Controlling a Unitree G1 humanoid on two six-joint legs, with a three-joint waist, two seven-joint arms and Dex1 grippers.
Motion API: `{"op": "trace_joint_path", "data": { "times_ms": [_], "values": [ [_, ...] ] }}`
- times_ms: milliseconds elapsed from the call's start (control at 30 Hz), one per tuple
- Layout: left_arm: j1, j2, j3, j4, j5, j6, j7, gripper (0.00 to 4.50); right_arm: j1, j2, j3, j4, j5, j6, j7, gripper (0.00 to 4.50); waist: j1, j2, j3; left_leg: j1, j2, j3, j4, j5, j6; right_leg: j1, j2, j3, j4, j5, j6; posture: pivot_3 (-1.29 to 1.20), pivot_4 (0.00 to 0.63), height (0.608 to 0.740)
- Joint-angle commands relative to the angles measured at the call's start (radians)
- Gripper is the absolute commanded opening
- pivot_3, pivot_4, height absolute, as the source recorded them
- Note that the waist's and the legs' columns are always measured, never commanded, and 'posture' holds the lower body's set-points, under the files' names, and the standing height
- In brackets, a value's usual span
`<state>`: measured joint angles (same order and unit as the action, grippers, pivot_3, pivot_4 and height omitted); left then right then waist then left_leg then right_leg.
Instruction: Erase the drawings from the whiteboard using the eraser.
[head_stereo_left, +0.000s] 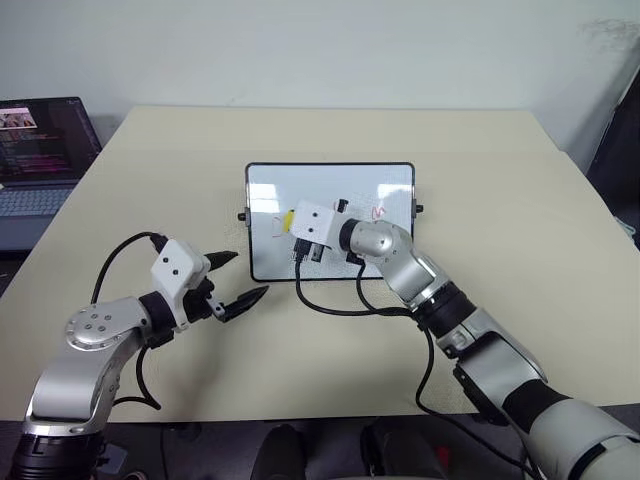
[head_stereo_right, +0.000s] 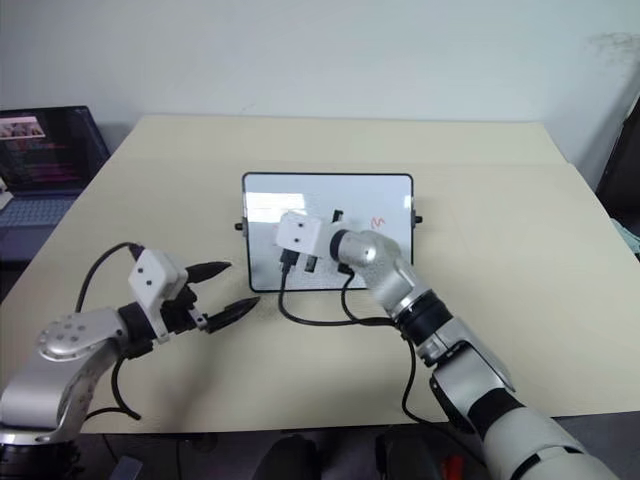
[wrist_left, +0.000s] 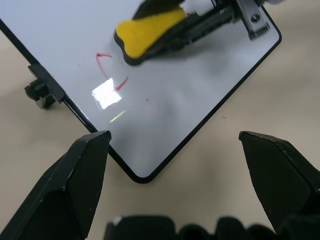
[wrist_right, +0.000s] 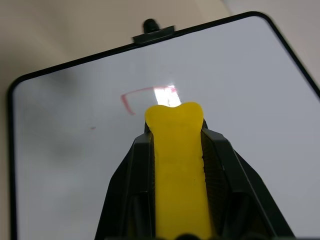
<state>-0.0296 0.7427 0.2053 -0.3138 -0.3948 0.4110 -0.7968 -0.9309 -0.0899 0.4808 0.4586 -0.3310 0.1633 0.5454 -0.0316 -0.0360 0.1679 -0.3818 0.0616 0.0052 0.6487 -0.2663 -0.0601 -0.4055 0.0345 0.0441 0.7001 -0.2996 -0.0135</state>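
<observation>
Left gripper (head_stereo_left: 243, 279) nearest, parked over the bare worktop (head_stereo_left: 520, 200) just off the whiteboard's near-left corner, fingers spread wide, holding nothing; likely kept aside so the right arm has room. Right gripper (wrist_right: 175, 131) reaches across the whiteboard (head_stereo_left: 370, 178), fingers narrow and clamped on the sides of the eraser (wrist_right: 176, 150), its front end sticking out past the tips so the block, not the fingers, can meet the board. Eraser is soft-looking yellow foam with a black face, waisted like a bone, sitting at the left red drawing (wrist_right: 131, 98), a partly open bracket shape. Another red scribble (head_stereo_left: 378, 212) remains toward the board's right side. Board is glossy white, glare spot, thin black frame, rounded corners, side knobs, propped up at a tilt. Worktop is matte beige. Laptop (head_stereo_left: 40, 150) at far left.
</observation>
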Motion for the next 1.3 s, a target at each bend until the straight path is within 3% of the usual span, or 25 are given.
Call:
{"op": "trace_joint_path", "data": {
  "times_ms": [33,233,400,500,733,1033,1300],
  "values": [
    [-0.005,0.003,0.039,-0.027,0.001,-0.012,0.022,4.5,0.016,-0.016,-0.003,0.013,0.0,0.044,0.045,0.96,0.0,0.0,0.0,0.0,0.0,0.0,0.0,0.0,0.0,0.0,0.0,0.0,0.0,0.0,0.0,0.0,0.15,0.74],
    [-0.008,0.004,0.053,-0.011,0.014,-0.012,0.057,4.5,0.059,-0.033,0.037,-0.056,0.008,0.068,0.172,0.96,-0.001,0.0,0.0,0.0,0.0,0.0,-0.001,0.0,0.0,0.0,0.0,0.0,-0.001,0.0,0.0,0.0,0.15,0.74],
    [0.003,0.006,0.072,0.003,0.044,-0.007,0.101,4.5,-0.017,0.012,-0.01,0.024,-0.04,-0.062,-0.047,0.96,-0.004,0.0,0.0,0.0,0.0,0.0,-0.001,0.0,0.0,0.0,0.0,0.0,0.0,0.0,0.0,0.0,0.15,0.74],
    [-0.007,0.005,0.08,0.026,0.064,-0.003,0.136,4.5,-0.041,0.034,-0.007,0.063,-0.036,-0.1,-0.078,0.96,-0.004,0.0,0.001,0.0,0.0,0.0,-0.001,0.0,0.0,-0.001,0.0,0.0,0.0,0.0,0.0,0.0,0.15,0.74],
    [0.003,0.004,0.085,0.02,0.064,0.005,0.147,4.5,0.012,0.022,0.072,0.044,-0.035,-0.027,0.126,0.96,-0.003,0.0,0.0,-0.001,0.001,0.001,-0.003,0.0,0.0,-0.001,0.0,0.0,-0.004,0.0,0.0,0.0,0.15,0.74],
    [0.01,0.004,0.076,0.006,0.044,0.004,0.118,4.5,-0.079,0.056,0.005,0.132,-0.058,-0.128,-0.097,0.96,-0.001,0.0,0.001,0.0,0.001,0.0,-0.002,0.0,0.0,-0.001,0.0,-0.001,-0.001,0.001,-0.002,0.0,0.15,0.74],
    [0.007,0.006,0.075,0.003,0.039,0.002,0.095,4.5,-0.032,0.047,0.069,0.11,-0.055,-0.068,0.075,0.96,-0.003,0.0,0.001,-0.001,0.001,0.0,-0.003,0.0,0.0,-0.001,0.0,0.0,-0.003,0.001,-0.002,0.0,0.15,0.74]
  ]
}}
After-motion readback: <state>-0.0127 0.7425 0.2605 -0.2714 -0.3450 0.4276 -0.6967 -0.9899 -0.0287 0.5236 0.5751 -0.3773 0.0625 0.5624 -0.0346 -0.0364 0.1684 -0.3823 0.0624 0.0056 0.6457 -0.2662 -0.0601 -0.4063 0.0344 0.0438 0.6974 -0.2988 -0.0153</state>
